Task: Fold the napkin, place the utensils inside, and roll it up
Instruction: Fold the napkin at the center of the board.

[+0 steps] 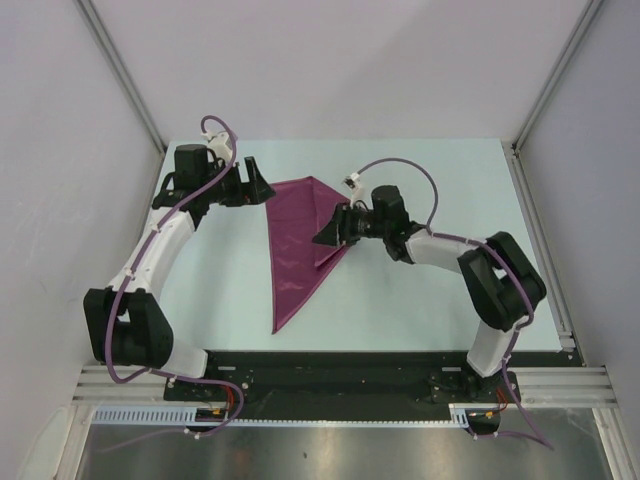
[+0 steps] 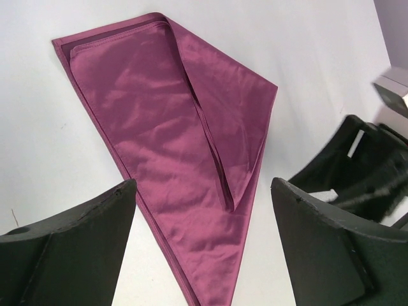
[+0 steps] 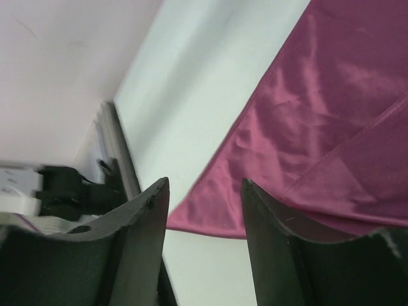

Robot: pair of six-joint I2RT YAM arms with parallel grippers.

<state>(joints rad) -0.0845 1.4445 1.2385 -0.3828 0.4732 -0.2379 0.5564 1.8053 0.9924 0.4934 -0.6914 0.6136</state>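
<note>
The plum napkin [image 1: 300, 245] lies flat on the table, folded into a long triangle with its narrow tip toward the arm bases. In the left wrist view the napkin [image 2: 172, 146] shows a folded-over strip along its right side. My left gripper [image 1: 262, 185] sits at the cloth's far left corner; the left gripper [image 2: 204, 183] is open above the wide end, holding nothing. My right gripper [image 1: 322, 238] hovers over the cloth's right edge. The right gripper [image 3: 204, 182] is open and empty, with the napkin [image 3: 319, 115] just beyond its fingers. The utensils are out of view.
The pale table [image 1: 420, 290] is boxed in by grey walls with a metal rail [image 1: 540, 240] along its right edge. The right arm's gripper shows as a dark shape [image 2: 370, 166] in the left wrist view. The left arm [image 3: 64, 191] shows in the right wrist view.
</note>
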